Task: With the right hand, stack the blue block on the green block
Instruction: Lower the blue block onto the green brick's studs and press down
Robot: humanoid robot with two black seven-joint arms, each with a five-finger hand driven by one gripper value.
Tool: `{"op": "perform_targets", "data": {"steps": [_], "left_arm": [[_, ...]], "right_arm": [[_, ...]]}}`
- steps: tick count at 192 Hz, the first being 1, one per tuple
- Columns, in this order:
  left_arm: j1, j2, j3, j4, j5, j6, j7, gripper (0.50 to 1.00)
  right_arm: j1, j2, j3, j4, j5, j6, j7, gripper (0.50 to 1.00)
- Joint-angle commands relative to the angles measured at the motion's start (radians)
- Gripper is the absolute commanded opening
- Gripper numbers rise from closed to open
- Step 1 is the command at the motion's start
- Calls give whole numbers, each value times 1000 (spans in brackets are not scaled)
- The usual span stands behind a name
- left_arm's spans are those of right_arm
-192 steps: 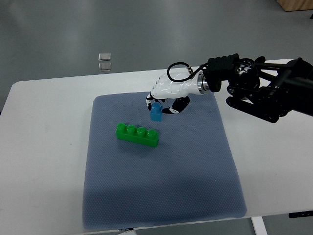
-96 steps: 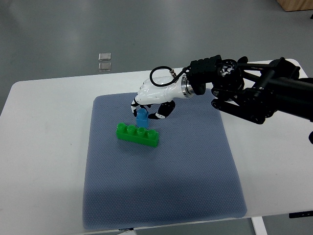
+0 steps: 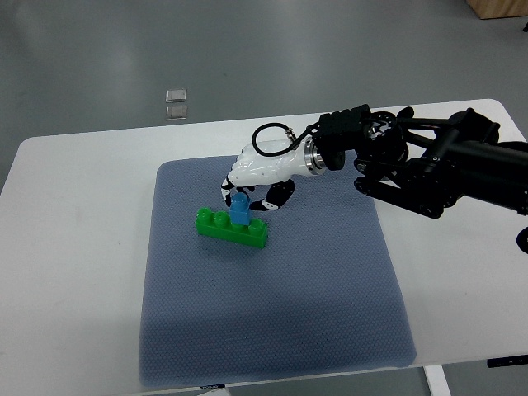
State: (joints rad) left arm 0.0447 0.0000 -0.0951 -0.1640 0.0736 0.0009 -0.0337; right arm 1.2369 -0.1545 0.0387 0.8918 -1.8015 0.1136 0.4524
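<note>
A long green block [image 3: 229,228] with several studs lies on the grey-blue mat [image 3: 272,322], left of its middle. A small blue block [image 3: 240,209] stands upright on the green block's studs, near its middle. My right hand [image 3: 244,198], white with black finger joints, reaches in from the right on a black arm [image 3: 429,169] and its fingers are curled around the top of the blue block. The left arm does not show.
The mat covers the middle of a white table [image 3: 74,247]. Two small pale squares [image 3: 176,103] lie on the grey floor beyond the table's far edge. A wooden corner [image 3: 495,8] shows at the top right.
My right hand carried the blue block left and down, from above the mat behind the green block onto the green block's studs.
</note>
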Motion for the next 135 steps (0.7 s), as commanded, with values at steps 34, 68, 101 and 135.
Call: {"op": "perform_targets", "data": {"steps": [34,68,101,135], "left_arm": [[0,0,0,0,0,1,0,1000],[0,0,0,0,0,1,0,1000],[0,0,0,0,0,1,0,1000],[0,0,0,0,0,-1,0,1000]], "right_arm": [[-5,3,3,-5,-1,-5,-1,500],[-13,13,4,-7,-2,-8,-3,500],[-19,18,4,-13,-4,-9,-4,500],[-31,21,10,-24,-7,-17,-4,500]]}}
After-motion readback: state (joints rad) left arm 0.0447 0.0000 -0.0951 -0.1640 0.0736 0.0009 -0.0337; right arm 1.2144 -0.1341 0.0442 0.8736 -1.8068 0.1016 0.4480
